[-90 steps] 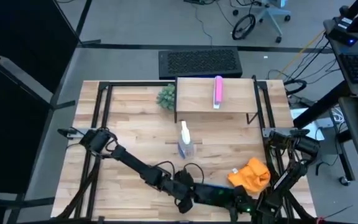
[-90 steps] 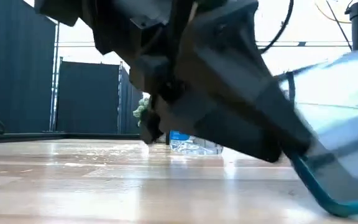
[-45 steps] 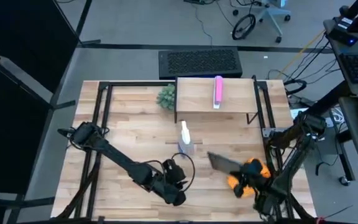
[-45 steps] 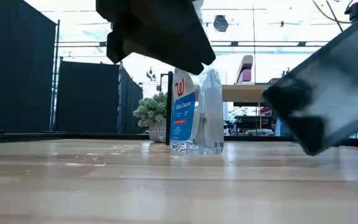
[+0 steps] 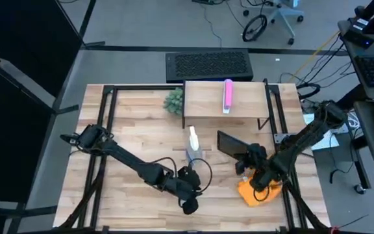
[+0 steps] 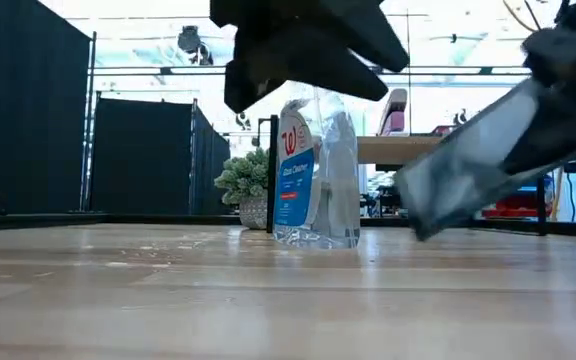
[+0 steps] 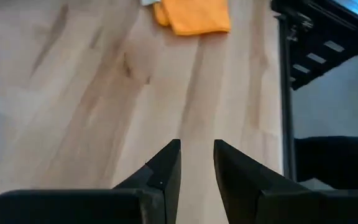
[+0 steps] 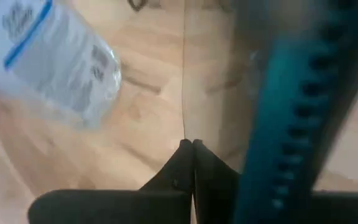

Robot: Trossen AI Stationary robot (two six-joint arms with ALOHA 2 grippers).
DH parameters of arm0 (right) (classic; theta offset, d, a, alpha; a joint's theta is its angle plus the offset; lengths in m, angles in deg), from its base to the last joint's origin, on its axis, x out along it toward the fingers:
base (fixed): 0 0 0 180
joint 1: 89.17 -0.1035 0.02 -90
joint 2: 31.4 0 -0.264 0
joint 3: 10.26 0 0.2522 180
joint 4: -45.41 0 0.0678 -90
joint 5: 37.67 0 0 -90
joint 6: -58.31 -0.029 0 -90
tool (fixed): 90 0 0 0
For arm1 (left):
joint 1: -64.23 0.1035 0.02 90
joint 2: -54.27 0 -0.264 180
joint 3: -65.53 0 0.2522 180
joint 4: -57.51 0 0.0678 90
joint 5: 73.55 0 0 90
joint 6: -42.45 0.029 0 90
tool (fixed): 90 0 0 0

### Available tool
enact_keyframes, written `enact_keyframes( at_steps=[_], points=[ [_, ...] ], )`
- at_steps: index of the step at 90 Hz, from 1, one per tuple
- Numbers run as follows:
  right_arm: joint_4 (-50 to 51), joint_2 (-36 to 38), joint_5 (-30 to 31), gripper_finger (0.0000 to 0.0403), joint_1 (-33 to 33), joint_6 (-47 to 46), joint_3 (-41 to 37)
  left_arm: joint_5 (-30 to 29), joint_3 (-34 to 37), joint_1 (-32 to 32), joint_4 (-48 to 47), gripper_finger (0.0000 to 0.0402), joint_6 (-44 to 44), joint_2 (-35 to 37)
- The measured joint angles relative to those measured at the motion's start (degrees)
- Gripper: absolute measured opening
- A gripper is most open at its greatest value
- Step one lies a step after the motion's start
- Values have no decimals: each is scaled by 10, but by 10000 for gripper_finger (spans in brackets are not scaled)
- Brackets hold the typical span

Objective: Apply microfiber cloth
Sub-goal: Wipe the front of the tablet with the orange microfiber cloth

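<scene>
The orange microfiber cloth lies bunched on the table near its front right and also shows in the left wrist view. Just beyond the cloth, my right gripper is shut on a dark tablet with a teal rim. The tablet hangs tilted above the wood. My left gripper hovers open over bare table near the front edge, left of the cloth, with nothing between its fingers. My right gripper pinches the tablet between its two fingers at the edge facing the table's near right. The fingers reach in from the table's right side. The tablet is lifted clear of the table and tilted.
A clear spray bottle stands mid-table, just left of the tablet. A low wooden shelf at the back carries a pink bar, with a small plant beside it. Black frame rails run along both sides.
My right gripper has carried the tablet up from the table's near edge and toward the far edge, passing over the orange cloth. The tablet has gone from low by the front edge to lifted and tilted beside the spray bottle.
</scene>
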Motion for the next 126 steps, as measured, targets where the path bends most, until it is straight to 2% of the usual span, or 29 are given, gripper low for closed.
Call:
enact_keyframes(
  at_steps=[10,19,33,52,68,89,126],
  points=[
    [-82,19,11,16,29,-2,-64,-1,0,-6,-1,80,1,0],
    [-118,26,6,40,45,-6,-102,-1,0,-10,-2,80,1,0],
    [-111,23,-40,104,65,-2,-132,-1,0,-11,-1,80,4,0],
    [-96,23,-47,208,67,20,-133,-1,0,-13,-1,80,11,0],
    [-97,38,-57,263,55,68,-128,-2,0,-12,0,80,11,0],
    [-89,65,-98,285,54,156,-128,-3,0,-13,-1,80,11,0],
    [-97,125,-113,286,18,250,-127,-11,0,-21,-7,80,24,-1]
  ],
)
